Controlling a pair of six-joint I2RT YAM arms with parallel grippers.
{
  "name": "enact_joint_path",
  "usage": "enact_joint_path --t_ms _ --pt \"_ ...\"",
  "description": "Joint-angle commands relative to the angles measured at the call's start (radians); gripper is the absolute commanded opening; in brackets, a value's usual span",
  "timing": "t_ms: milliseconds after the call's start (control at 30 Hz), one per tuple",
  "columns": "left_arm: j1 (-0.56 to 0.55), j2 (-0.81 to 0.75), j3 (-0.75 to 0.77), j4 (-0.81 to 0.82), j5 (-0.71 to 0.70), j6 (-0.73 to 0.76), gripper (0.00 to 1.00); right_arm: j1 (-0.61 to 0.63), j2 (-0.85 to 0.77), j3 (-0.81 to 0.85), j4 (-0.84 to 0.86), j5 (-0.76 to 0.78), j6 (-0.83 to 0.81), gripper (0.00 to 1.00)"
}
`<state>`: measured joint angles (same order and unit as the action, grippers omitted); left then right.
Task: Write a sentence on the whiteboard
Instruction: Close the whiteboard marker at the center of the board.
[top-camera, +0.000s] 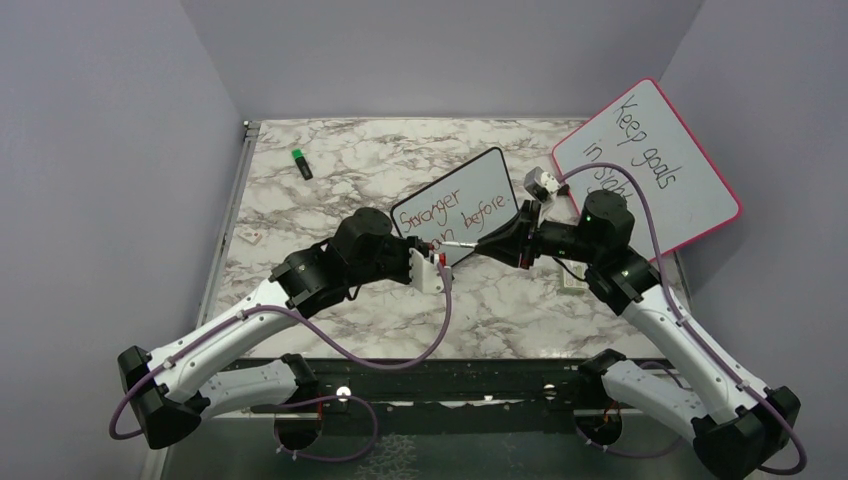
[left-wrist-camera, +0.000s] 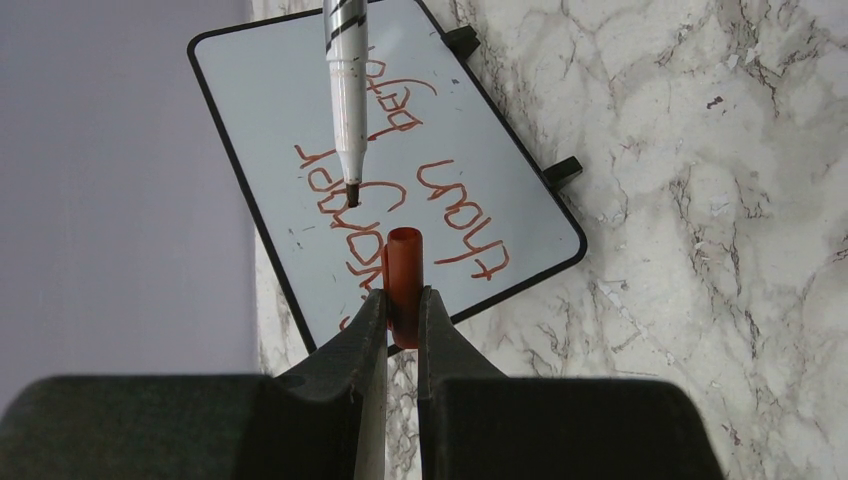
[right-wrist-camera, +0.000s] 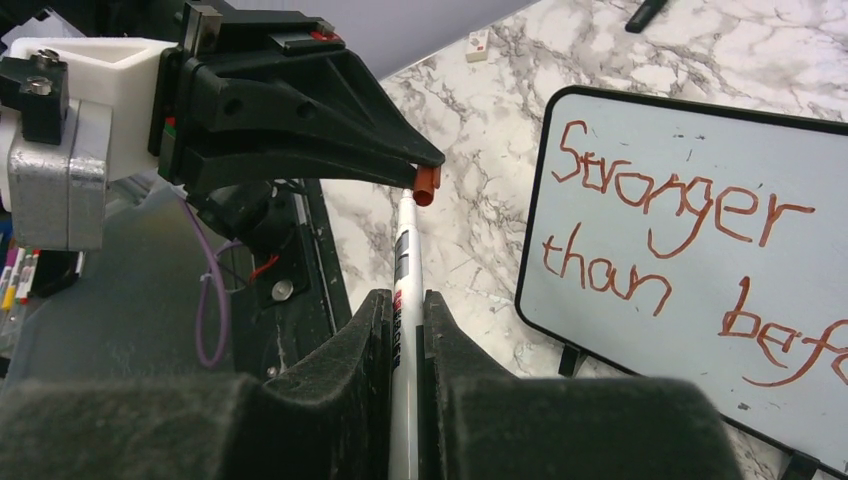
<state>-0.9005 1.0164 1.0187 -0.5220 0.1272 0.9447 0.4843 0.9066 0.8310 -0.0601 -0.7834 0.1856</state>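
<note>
The small black-framed whiteboard (top-camera: 478, 182) lies in the middle of the marble table and shows in both wrist views (left-wrist-camera: 260, 120) (right-wrist-camera: 640, 340). The reddish-brown sentence (right-wrist-camera: 680, 200) on it reads "Stronger than before" in two lines (top-camera: 450, 212) (left-wrist-camera: 440, 200). My left gripper (left-wrist-camera: 403, 300) is shut on a red-brown marker cap (left-wrist-camera: 403, 270) with its open end facing away. My right gripper (right-wrist-camera: 405, 300) is shut on a white marker (right-wrist-camera: 405, 250). The marker's bare tip (left-wrist-camera: 352, 192) is close to the cap's opening, slightly off to one side and not inside it. Both grippers (top-camera: 437, 262) (top-camera: 500, 241) meet just in front of the board.
A larger pink-framed board (top-camera: 700, 190) with black handwriting leans at the back right. A green-and-black marker (top-camera: 301, 164) lies at the back left. My right arm's white and grey wrist camera shows between the two boards. A small white tag (top-camera: 247, 237) lies near the left table edge.
</note>
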Motion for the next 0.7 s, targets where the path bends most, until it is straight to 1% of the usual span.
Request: enact_joint_path --t_ms 0,167,667 --pt "-0.015 -0.001 0.023 -0.001 0.023 0.019 0.0 -0.003 0.015 0.039 -0.043 -0.034 -0.024 0.01" --pt "-0.021 0.001 0.023 -0.001 0.011 0.017 0.0 -0.002 0.041 0.052 -0.087 -0.047 -0.041 0.01" --pt "-0.036 0.004 0.033 0.005 0.023 0.008 0.0 -0.003 0.048 0.039 -0.064 -0.047 -0.032 0.01"
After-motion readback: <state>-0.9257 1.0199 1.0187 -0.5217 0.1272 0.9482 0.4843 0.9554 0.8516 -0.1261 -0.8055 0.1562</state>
